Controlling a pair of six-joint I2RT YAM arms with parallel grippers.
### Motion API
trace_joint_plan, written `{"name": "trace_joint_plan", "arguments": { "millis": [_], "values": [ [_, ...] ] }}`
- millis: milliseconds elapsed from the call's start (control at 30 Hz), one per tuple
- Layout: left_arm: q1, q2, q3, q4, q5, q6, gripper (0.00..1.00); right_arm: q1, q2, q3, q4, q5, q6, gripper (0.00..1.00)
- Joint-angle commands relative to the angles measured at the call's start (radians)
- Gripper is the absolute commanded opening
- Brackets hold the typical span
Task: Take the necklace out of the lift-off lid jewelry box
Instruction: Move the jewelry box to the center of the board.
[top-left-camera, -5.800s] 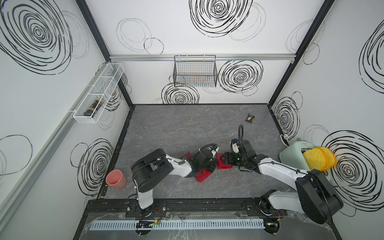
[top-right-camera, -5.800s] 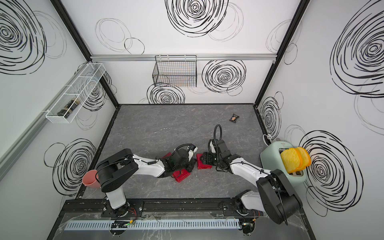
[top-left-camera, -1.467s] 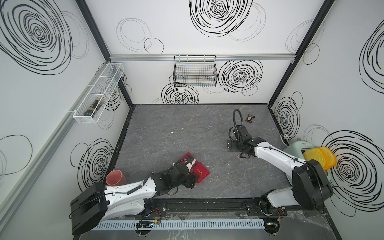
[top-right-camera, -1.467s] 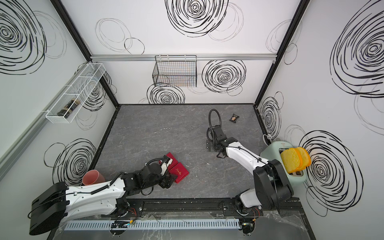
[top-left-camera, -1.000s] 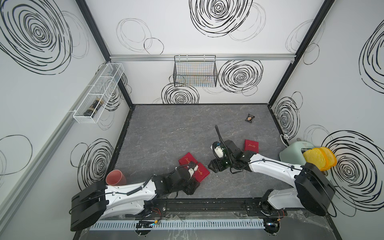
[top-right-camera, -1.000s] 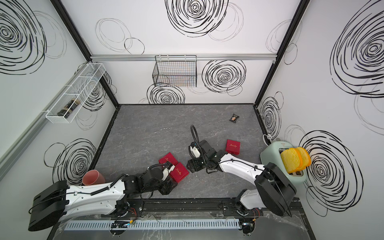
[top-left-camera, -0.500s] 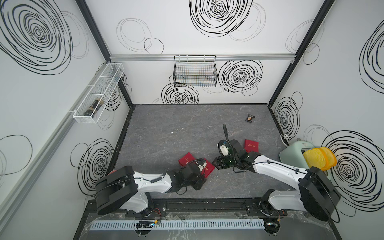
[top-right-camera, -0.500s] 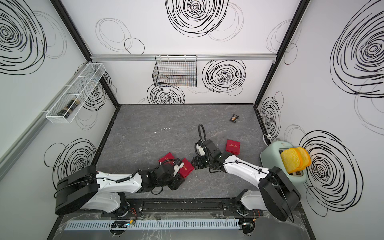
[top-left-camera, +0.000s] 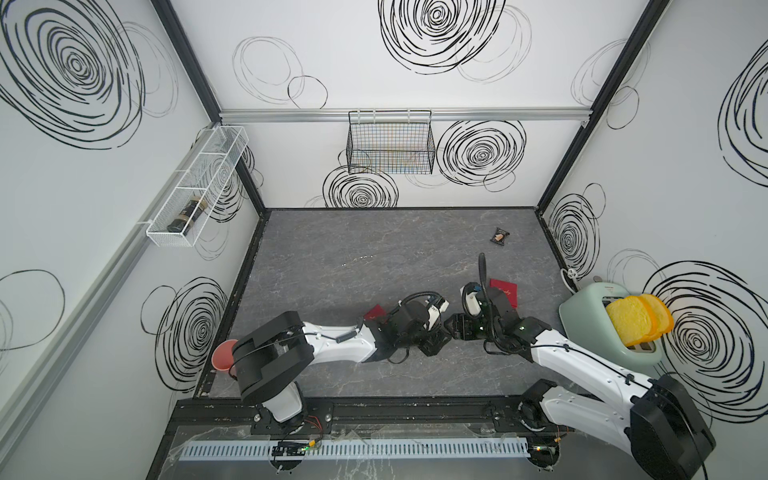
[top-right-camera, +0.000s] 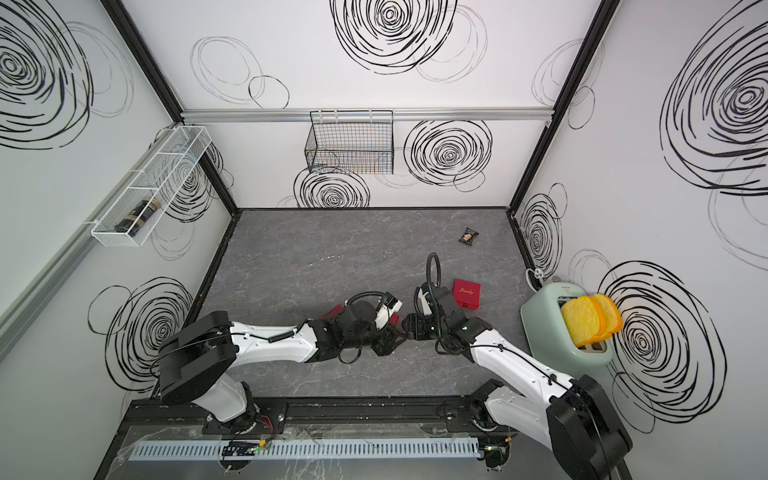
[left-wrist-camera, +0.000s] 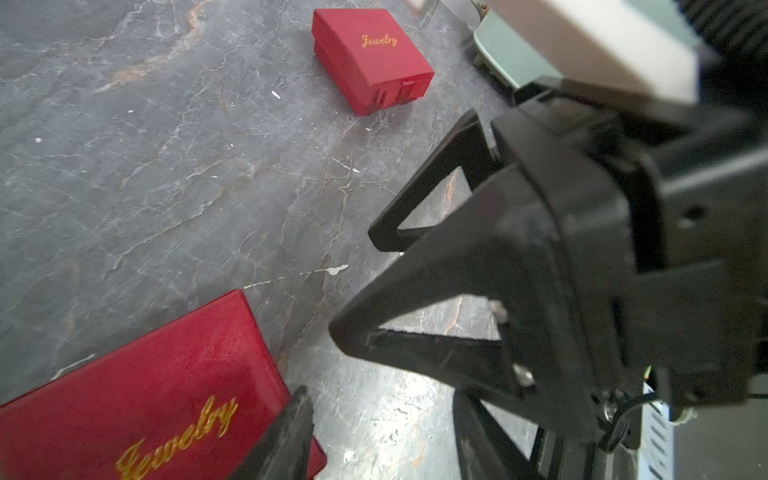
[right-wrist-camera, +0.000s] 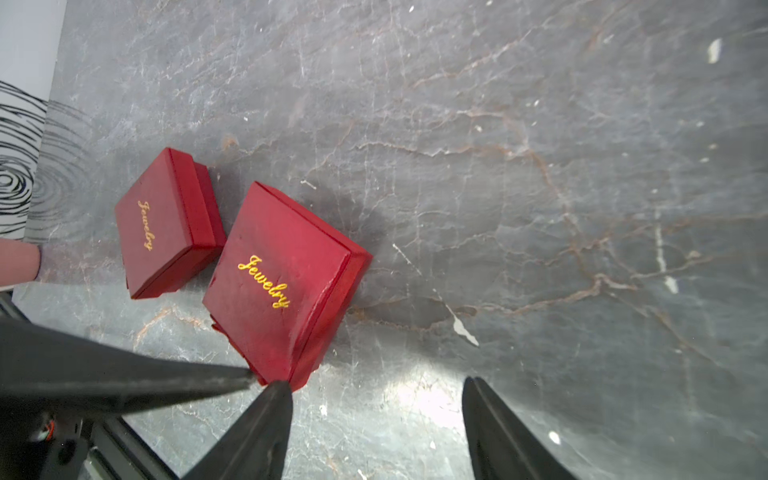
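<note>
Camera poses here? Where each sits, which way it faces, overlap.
Both top views: high above the front rail, looking down on the table; left arm, right arm.
Left wrist: low, facing the toaster-side jewelry box; left fingers, right gripper.
Right wrist: low, facing the middle jewelry box; right fingers, left fingers.
Shared by wrists: middle jewelry box.

jewelry box (right-wrist-camera: 282, 282) | red, square, gold "Jewelry" script on lid | lid on | resting on grey table (right-wrist-camera: 540, 166)
</note>
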Motion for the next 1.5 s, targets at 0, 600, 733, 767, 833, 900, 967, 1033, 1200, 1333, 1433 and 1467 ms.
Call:
{"name": "trace_joint_plan", "arguments": {
  "millis": [0, 600, 733, 767, 833, 900, 967, 1033, 1200, 1333, 1433, 1467],
  "values": [
    [0.044, -0.117, -0.036, -0.024, -0.053, 0.005, 0.64, 0.028, -0.005, -0.028, 0.050, -0.039, 0.034, 0.71],
    [0.196, -0.095, -0.126, -0.003, 0.005, 0.017, 0.57, 0.030, 0.123, -0.048, 0.294, -0.085, 0.161, 0.58],
    [0.186, -0.067, -0.120, 0.003, 0.022, 0.018, 0.54, 0.028, 0.157, -0.051, 0.334, -0.106, 0.170, 0.56],
    [0.184, -0.061, -0.121, 0.004, 0.026, 0.018, 0.54, 0.028, 0.164, -0.051, 0.339, -0.105, 0.171, 0.55],
    [0.178, -0.050, -0.123, 0.008, 0.031, 0.018, 0.53, 0.025, 0.181, -0.050, 0.344, -0.108, 0.171, 0.55],
    [0.171, -0.036, -0.122, 0.015, 0.039, 0.016, 0.53, 0.018, 0.199, -0.050, 0.353, -0.113, 0.170, 0.55],
    [0.163, -0.021, -0.114, 0.019, 0.049, 0.012, 0.52, 0.010, 0.220, -0.050, 0.362, -0.121, 0.166, 0.54],
    [0.152, -0.005, -0.103, 0.019, 0.059, 0.012, 0.51, -0.006, 0.243, -0.053, 0.378, -0.135, 0.159, 0.53],
    [0.127, 0.024, -0.072, 0.032, 0.067, 0.006, 0.48, -0.053, 0.277, -0.048, 0.393, -0.172, 0.132, 0.46],
    [0.119, 0.052, -0.040, 0.055, 0.090, -0.009, 0.45, -0.093, 0.278, -0.022, 0.364, -0.176, 0.098, 0.43],
    [0.113, 0.078, -0.016, 0.078, 0.106, -0.017, 0.44, -0.126, 0.281, 0.008, 0.335, -0.177, 0.067, 0.43],
    [0.113, 0.090, -0.008, 0.092, 0.111, -0.017, 0.43, -0.136, 0.287, 0.023, 0.321, -0.176, 0.053, 0.43]
  ]
}}
